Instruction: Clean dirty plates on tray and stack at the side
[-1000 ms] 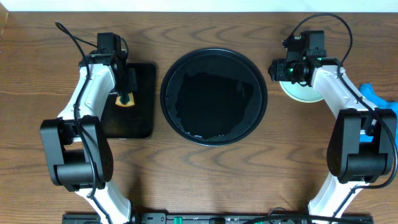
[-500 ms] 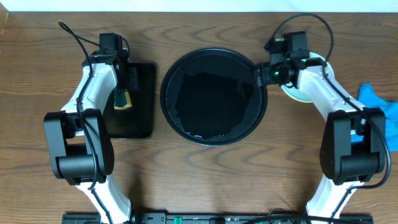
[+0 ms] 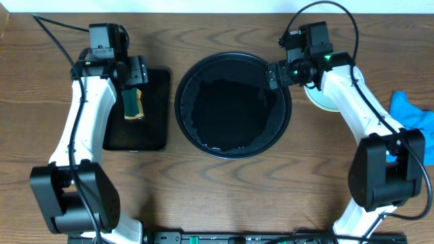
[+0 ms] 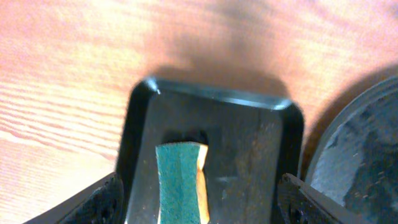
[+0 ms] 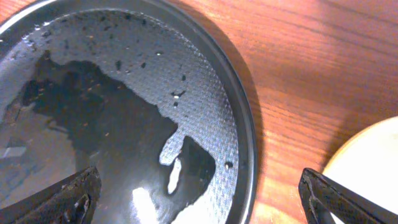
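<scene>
Brown wood-grain table [image 3: 224, 196], with a white wall [image 3: 203, 5] strip at 12 o'clock. The wet round black tray [image 3: 179, 105] sits at centre, with a plate [image 5: 370, 158] off it at 3 o'clock. The left gripper [image 3: 134, 72] gapes empty above a sponge [image 4: 179, 180] on the rectangular tray [image 4: 249, 149]. The right gripper [image 3: 274, 74] gapes empty over the round tray's rim.

Table [image 3: 230, 196]: mid-brown wood with long horizontal grain (reddish-orange in the wrist views). Round tray [image 3: 203, 73]: black, with a fine woven-mesh texture on its floor, a darker glossy wet patch and scattered pale specks. Rectangular tray [image 3: 148, 132]: plain black with a glossy rim. Sponge [image 3: 133, 105]: dark green face, yellow-orange layer along one side. Plate [image 3: 324, 102]: pale cream, unpatterned. Cloth [image 3: 412, 116]: bright blue. Arms [image 3: 85, 129]: white links, black joints and bases.
</scene>
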Controlling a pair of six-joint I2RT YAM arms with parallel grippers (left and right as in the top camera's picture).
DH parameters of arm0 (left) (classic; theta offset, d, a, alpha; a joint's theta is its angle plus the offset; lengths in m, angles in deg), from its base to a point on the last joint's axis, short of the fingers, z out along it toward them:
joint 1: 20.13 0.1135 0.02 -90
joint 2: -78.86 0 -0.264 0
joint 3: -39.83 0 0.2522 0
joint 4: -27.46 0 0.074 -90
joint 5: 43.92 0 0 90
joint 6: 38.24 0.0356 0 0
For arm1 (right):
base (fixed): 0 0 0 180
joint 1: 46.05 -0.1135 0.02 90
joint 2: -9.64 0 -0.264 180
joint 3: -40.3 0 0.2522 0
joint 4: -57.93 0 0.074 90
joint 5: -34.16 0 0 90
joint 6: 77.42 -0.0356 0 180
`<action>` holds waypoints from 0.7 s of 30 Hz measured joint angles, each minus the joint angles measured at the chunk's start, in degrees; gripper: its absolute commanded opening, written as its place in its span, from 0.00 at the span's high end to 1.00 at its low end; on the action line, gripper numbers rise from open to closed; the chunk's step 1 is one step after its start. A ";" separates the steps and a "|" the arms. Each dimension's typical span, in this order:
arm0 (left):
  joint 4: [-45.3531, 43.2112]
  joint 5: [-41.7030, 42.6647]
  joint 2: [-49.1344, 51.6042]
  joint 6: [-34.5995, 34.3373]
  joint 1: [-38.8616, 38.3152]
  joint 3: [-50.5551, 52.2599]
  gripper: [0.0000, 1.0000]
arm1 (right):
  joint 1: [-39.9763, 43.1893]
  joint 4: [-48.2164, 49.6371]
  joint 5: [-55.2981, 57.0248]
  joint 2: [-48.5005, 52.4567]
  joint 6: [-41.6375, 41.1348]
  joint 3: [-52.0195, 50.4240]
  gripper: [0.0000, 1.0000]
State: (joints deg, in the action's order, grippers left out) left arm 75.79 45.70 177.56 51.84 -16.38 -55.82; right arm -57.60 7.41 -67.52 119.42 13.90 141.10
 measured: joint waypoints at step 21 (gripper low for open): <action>0.35 0.02 -0.15 0.22 0.02 -0.24 0.11 | 0.00 -4.85 -0.02 -1.03 0.00 0.33 0.01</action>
State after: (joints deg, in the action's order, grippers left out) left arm 76.14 45.72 177.40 52.06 -16.36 -56.06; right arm -57.60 2.56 -67.54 118.39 13.90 141.43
